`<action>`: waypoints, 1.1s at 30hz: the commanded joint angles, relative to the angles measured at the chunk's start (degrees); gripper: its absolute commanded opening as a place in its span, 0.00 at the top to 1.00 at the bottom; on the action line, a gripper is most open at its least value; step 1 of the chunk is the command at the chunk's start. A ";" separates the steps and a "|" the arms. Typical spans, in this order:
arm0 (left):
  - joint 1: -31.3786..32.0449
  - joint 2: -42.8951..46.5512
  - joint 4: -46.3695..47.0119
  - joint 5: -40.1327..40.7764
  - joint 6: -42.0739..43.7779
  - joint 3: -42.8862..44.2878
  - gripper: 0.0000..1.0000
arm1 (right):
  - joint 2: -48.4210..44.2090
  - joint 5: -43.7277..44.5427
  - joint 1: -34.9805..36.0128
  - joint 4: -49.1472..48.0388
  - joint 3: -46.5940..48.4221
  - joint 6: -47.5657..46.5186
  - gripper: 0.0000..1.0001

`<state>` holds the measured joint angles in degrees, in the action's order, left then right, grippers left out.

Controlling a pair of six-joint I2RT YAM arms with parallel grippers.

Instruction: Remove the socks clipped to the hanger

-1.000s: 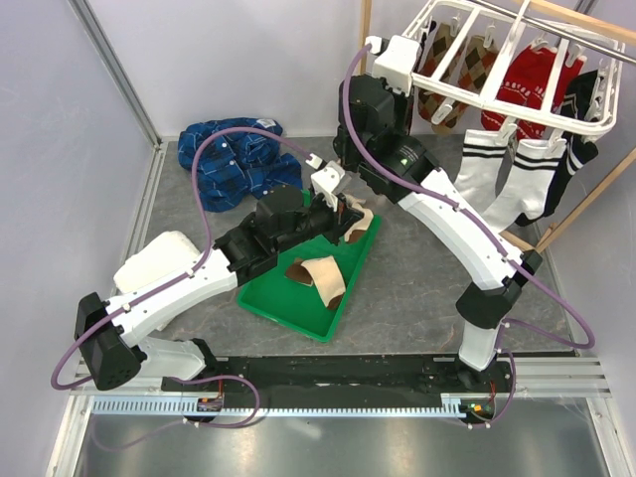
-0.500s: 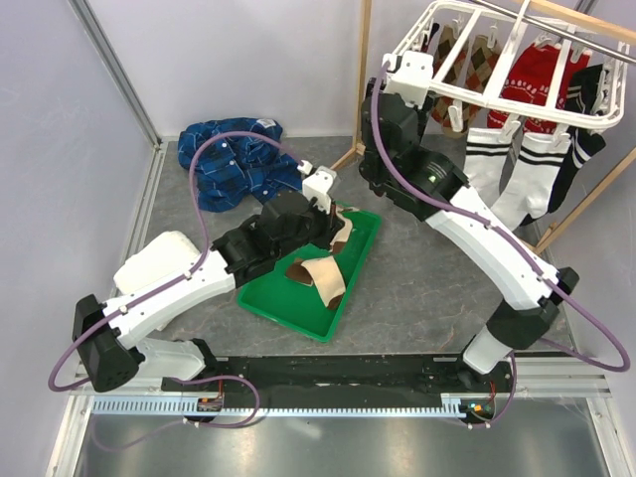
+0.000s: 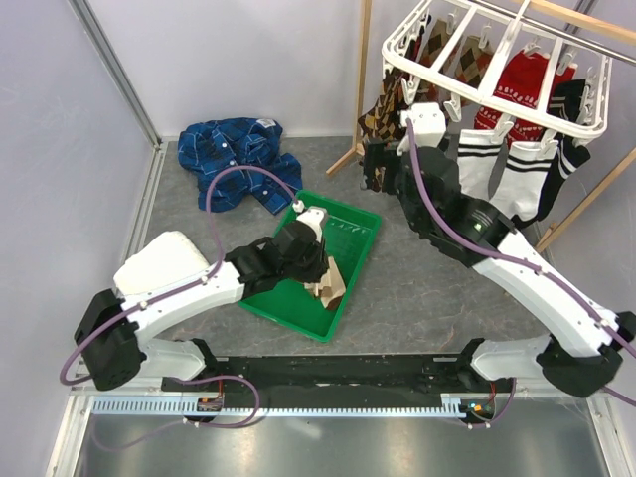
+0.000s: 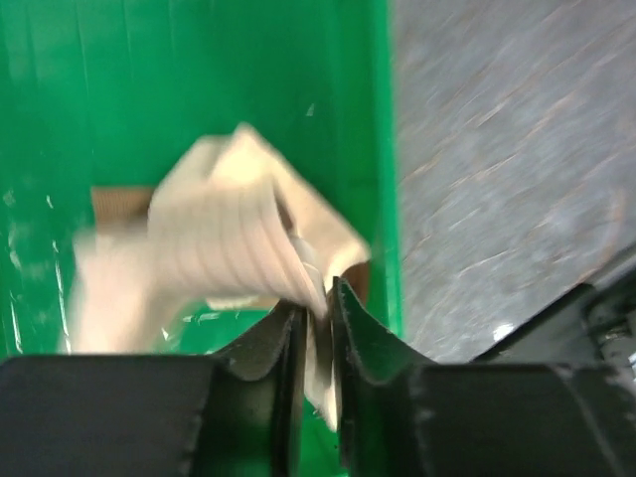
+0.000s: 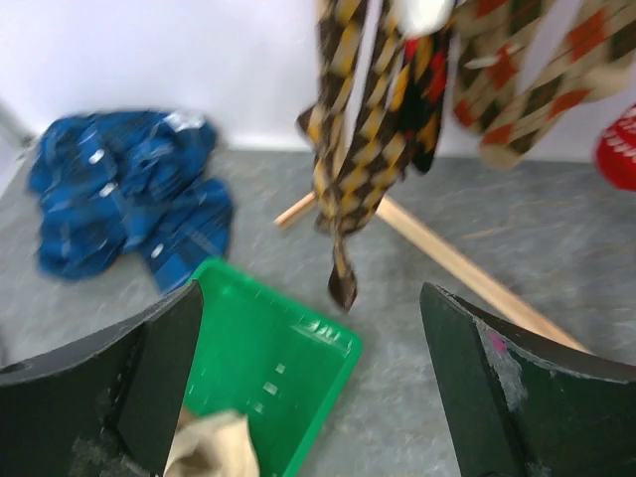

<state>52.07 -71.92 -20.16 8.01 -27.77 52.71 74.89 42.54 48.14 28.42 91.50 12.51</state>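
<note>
**Hanger.** The white grid hanger point(image 3: 397, 52) sits in the upper right of the overhead view, beside the wooden pole point(image 3: 364, 70).

**Tray.** A green tray point(image 3: 353, 231) lies at the centre of the frame on the grey table point(image 3: 417, 288).

**Blue garment.** A crumpled blue checked garment point(image 3: 234, 159) lies at upper left, just beyond the tray's far corner.

**Socks on the hanger.**
- The brown argyle socks point(image 3: 380, 111) hang at its left end.
- The white socks with black stripes point(image 3: 502, 179) hang along its front edge.
- The red socks point(image 3: 522, 84) hang behind them.
- A black sock point(image 3: 568, 134) hangs at far right.

**Sock in the tray.** One tan-and-brown sock point(image 3: 330, 283) lies in the lower part of the tray.

**Right gripper.** The right gripper point(image 5: 310, 298) is spread wide with nothing between its fingers. In the overhead view it is just below the argyle socks. In its own wrist view the argyle toes hang at upper centre, not touching either finger.

**Left gripper.** The left gripper point(image 4: 316, 298) is above the tray. Its jaws are nearly together, opening to let go of a second tan-and-brown sock.
</note>
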 commanded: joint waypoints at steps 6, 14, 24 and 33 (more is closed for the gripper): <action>-1.45 -7.18 -4.88 5.52 -4.49 6.08 0.37 | -11.43 -23.18 0.11 -1.09 -15.12 6.03 0.02; -1.36 -2.09 -3.66 3.41 1.13 10.05 0.24 | -13.28 -21.19 0.11 -1.44 -18.73 2.78 0.02; -1.45 6.53 6.53 6.05 13.70 8.29 0.18 | -16.79 -11.17 0.11 -1.36 -15.22 0.15 0.02; -1.27 9.69 10.84 2.55 22.23 5.84 0.18 | -16.54 9.01 0.20 3.91 -7.42 -0.55 0.02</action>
<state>50.70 -64.51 -13.87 12.25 -12.62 60.38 57.82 37.74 48.25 29.34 77.34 13.08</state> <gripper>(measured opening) 0.816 0.979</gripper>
